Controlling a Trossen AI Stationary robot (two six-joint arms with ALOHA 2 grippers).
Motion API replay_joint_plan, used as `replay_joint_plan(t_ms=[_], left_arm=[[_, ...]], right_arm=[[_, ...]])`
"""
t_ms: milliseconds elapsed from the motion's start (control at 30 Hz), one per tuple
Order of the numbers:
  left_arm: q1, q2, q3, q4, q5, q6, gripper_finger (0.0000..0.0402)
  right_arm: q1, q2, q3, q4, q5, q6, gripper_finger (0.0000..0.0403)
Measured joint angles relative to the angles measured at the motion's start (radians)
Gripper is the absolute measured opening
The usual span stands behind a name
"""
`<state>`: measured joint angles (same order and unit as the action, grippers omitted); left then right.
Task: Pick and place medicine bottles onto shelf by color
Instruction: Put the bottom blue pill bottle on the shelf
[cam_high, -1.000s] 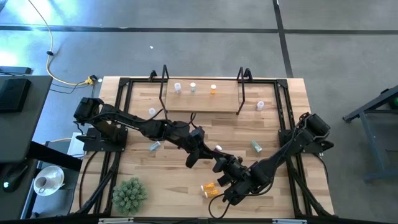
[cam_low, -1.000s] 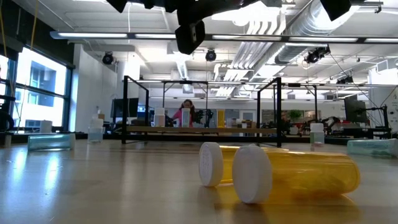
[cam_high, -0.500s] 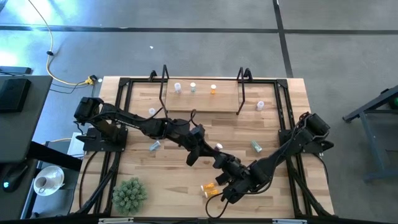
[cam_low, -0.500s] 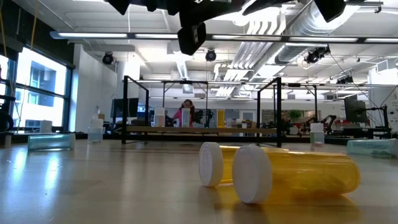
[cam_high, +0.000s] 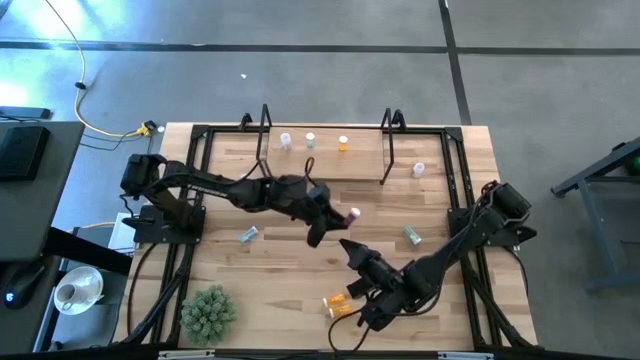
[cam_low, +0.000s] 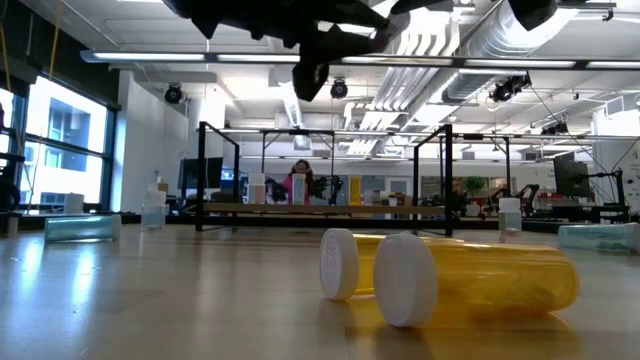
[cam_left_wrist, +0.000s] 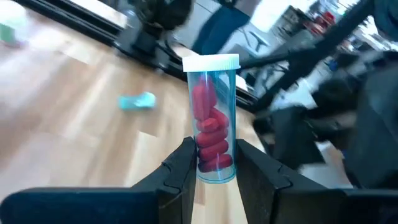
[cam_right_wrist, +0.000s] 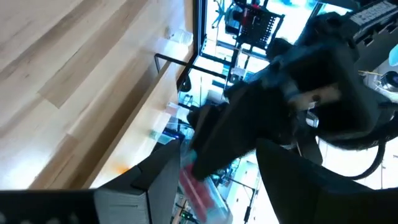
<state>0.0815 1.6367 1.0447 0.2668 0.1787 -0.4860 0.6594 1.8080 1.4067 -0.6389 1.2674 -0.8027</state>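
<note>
We find the left gripper (cam_left_wrist: 214, 171) above the middle of the bench (cam_high: 270, 300), its jaws clenched on a clear-walled bottle (cam_left_wrist: 212, 118) with a white cap and red pills inside; from overhead this bottle (cam_high: 352, 214) sits at the arm's tip, short of the shelf (cam_high: 325, 160).

The right gripper (cam_high: 352, 248) hangs close in front of the left one, jaws released and holding nothing.

On the shelf we count 3 upright bottles: a whitish one (cam_high: 286, 141), a teal one (cam_high: 310, 141) and an orange one (cam_high: 343, 144).

Around the work area: 2 orange bottles (cam_high: 338, 303) lying side by side under the right arm, a teal bottle (cam_high: 247, 235) lying left of centre, another teal bottle (cam_high: 412, 235) to the right, a whitish bottle (cam_high: 419, 169) upright just outside the shelf's right frame, and a green plant ball (cam_high: 208, 312) at the near left corner.
</note>
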Motion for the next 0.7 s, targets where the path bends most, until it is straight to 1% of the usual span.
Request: replay_joint_plan(t_ms=[167,267,333,433,500,567,633,700], left_arm=[[0.038,-0.001,0.0,0.0,0.015,0.003,0.0086],[0.06,-0.001,0.0,0.0,0.012,0.056,0.0086],[0.073,-0.001,0.0,0.0,0.011,0.09,0.0085],[0.085,-0.001,0.0,0.0,0.008,0.136,0.0085],[0.089,-0.001,0.0,0.0,-0.034,0.177,0.0085],[0.09,-0.001,0.0,0.0,-0.104,0.228,0.0085],[0.091,-0.001,0.0,0.001,-0.164,0.276,0.0085],[0.09,-0.001,0.0,0.0,-0.201,0.309,0.0085]], right_arm=[[-0.002,0.0,0.0,-0.003,0.001,0.017,0.0201],[-0.002,0.0,0.0,-0.005,0.01,0.064,0.0201],[-0.002,0.0,0.0,-0.006,0.031,0.102,0.0201],[-0.002,0.0,0.0,-0.007,0.093,0.131,0.0201],[-0.005,0.0,0.0,-0.007,0.127,0.129,0.0201],[-0.009,0.0,0.0,-0.007,0.146,0.13,0.0201],[-0.017,-0.006,0.0,-0.008,0.15,0.143,0.0201],[-0.03,-0.023,0.0,-0.008,0.149,0.175,0.0201]])
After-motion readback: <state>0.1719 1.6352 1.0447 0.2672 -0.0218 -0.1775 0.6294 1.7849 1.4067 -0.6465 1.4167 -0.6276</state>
